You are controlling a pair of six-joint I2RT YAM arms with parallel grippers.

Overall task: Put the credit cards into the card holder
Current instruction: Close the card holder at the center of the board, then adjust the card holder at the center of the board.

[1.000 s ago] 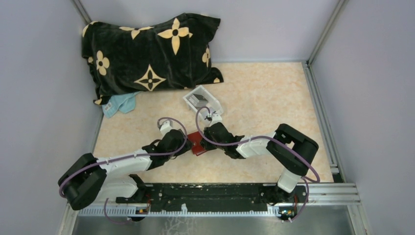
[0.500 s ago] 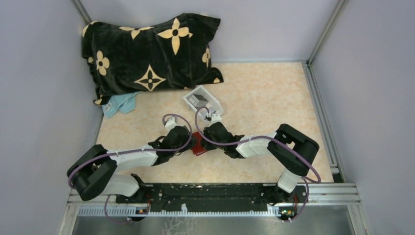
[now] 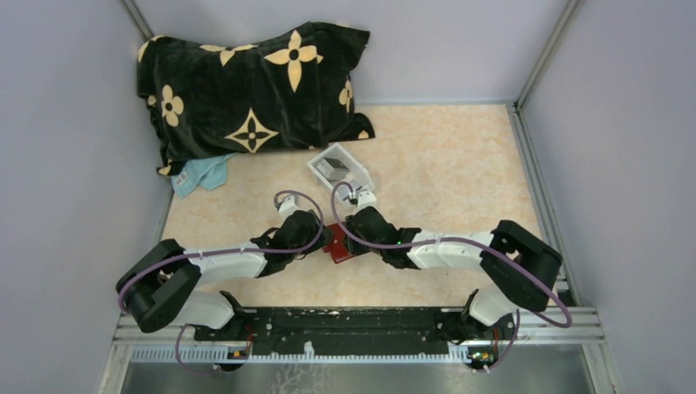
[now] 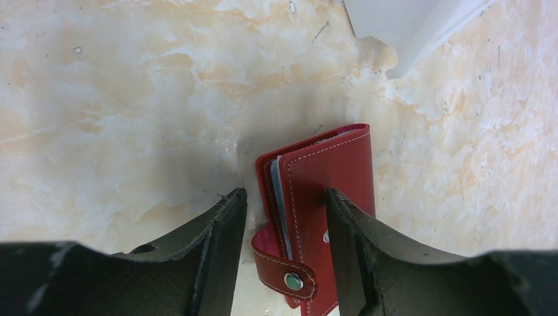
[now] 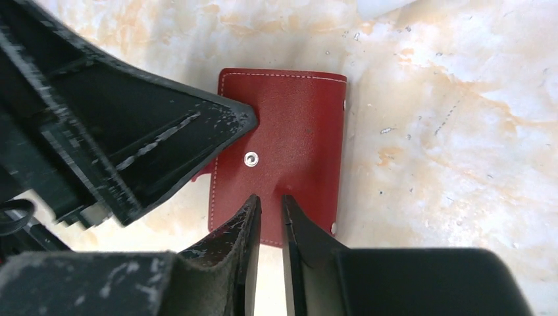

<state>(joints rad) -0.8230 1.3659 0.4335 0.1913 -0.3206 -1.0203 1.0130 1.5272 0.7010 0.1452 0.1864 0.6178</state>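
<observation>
At the near edge of the table (image 3: 443,164) the two arms are bolted, and both are bent inward to meet near its middle. There the red card holder (image 4: 329,178) is laid flat and folded, with a snap strap (image 4: 289,280) at its left side and the thin edge of a pale card (image 4: 277,197) seen tucked in the fold. The left gripper (image 4: 286,197) is held wide apart, one finger beside the holder and the other over its cover, so nothing is gripped. The right gripper (image 5: 270,199) is set over the holder's near edge, its jaws parted by a narrow slit with nothing seen between them. Just beyond, greyish cards (image 3: 332,166) are kept in a white tray (image 3: 359,176). Farther left, a blue cloth (image 3: 201,172) is tucked against a black flowered pillow (image 3: 254,86).
</observation>
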